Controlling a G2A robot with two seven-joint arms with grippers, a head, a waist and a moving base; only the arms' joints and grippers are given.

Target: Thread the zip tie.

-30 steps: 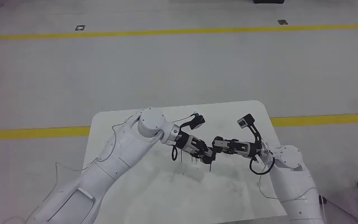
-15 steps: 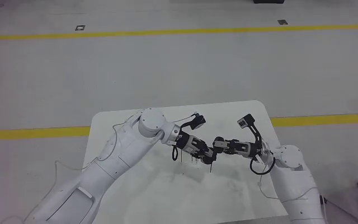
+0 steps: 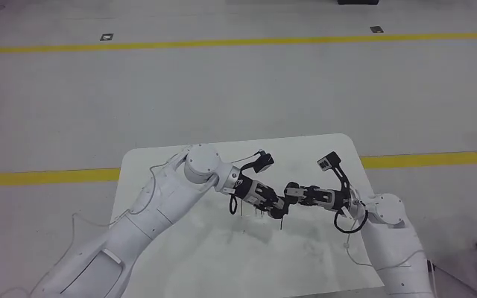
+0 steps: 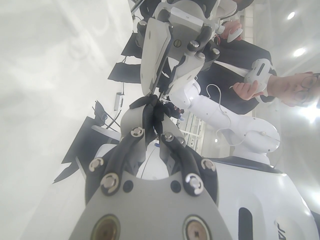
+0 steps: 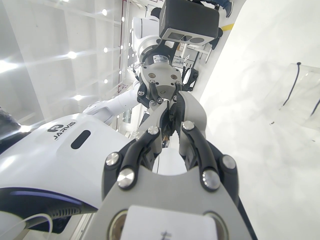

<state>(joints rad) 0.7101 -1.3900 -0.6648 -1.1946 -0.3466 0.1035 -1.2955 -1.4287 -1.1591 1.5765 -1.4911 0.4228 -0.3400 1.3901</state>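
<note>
Scarcely moved, left fingers (image 4: 130, 119) and right fingers (image 5: 195, 111) meet, both clamped on the zip tie (image 4: 153, 108).

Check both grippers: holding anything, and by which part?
Left gripper and right gripper each pinch the zip tie at their tips; which end each holds cannot be told.

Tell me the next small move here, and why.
Probably open the left gripper and ease the right gripper a touch away, to leave the zip tie in the right one. Both grippers look shut on the black tie and meet tip to tip above the table. Whether the tail has entered the head is hidden where they meet, so keep it slow.
</note>
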